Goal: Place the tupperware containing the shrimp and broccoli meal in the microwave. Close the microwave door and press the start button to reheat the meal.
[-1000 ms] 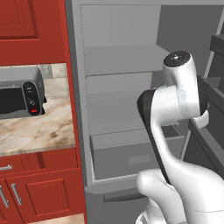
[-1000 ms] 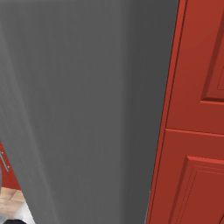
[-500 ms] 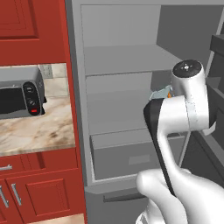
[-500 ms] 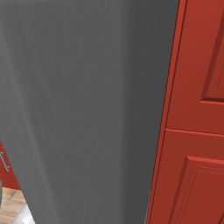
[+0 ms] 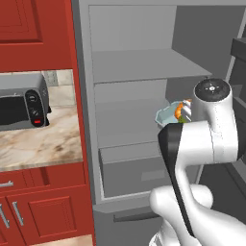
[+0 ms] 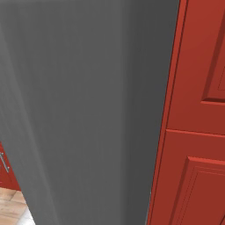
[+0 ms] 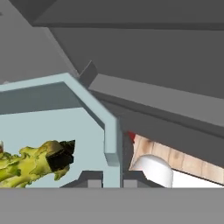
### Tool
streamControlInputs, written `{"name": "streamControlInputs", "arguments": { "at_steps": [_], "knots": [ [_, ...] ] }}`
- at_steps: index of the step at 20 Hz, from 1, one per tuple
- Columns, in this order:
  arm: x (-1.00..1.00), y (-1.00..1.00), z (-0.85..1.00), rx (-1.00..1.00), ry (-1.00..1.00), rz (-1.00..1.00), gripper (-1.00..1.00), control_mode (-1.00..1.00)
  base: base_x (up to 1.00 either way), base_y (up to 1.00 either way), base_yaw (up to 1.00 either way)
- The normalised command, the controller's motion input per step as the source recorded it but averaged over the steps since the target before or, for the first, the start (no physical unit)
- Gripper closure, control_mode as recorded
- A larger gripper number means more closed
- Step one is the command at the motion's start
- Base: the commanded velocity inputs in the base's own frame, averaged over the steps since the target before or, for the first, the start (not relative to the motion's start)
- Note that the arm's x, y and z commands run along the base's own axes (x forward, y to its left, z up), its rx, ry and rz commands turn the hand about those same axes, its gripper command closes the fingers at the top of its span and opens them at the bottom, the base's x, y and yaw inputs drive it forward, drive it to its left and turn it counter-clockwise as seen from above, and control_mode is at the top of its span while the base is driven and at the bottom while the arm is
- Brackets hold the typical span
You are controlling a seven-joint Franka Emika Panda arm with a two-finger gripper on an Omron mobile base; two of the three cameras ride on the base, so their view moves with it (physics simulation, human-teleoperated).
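The pale blue tupperware hangs in front of the open fridge's middle shelf, just left of my white wrist. The shrimp and broccoli meal shows in it as orange and green pieces. In the hand view the tupperware spreads over the left half, with a broccoli floret lying inside. My gripper is shut on the tupperware's upright rim, one dark fingertip on each side of the wall. The microwave and the microwave door are partly in view.
The fridge stands open with grey shelves and a drawer below. Its door bins are close on the right. A silver microwave sits on the stone counter. A grey fridge panel adjoins red cabinets.
My hand has swung to the right in front of the fridge. The tupperware, hidden behind the arm a second ago, now shows to the left of the wrist.
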Motion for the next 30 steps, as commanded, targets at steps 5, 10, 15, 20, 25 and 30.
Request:
{"name": "streamControlInputs", "arguments": {
  "at_steps": [5, 10, 15, 20, 25, 30],
  "knots": [
    [-0.31, 0.16, -0.03, 0.00, -0.04, 0.22, 1.00, -1.00, 0.00, 0.00, 0.00],
    [0.02, -0.13, 0.01, 0.03, -0.09, 0.05, 1.00, -1.00, 0.00, 0.00, 0.00],
    [0.18, -0.10, 0.00, 0.02, -0.02, 0.00, 1.00, -1.00, 0.00, 0.00, 0.00],
    [0.20, 0.00, 0.00, 0.00, 0.00, 0.00, 1.00, -1.00, 0.00, 0.00, 0.00],
    [0.05, 0.00, 0.00, 0.00, 0.00, 0.00, 1.00, -1.00, 0.00, 0.00, 0.00],
    [-0.07, 0.00, 0.00, 0.00, 0.00, 0.02, 1.00, 1.00, -0.06, 0.02, 0.03]
  ]
}}
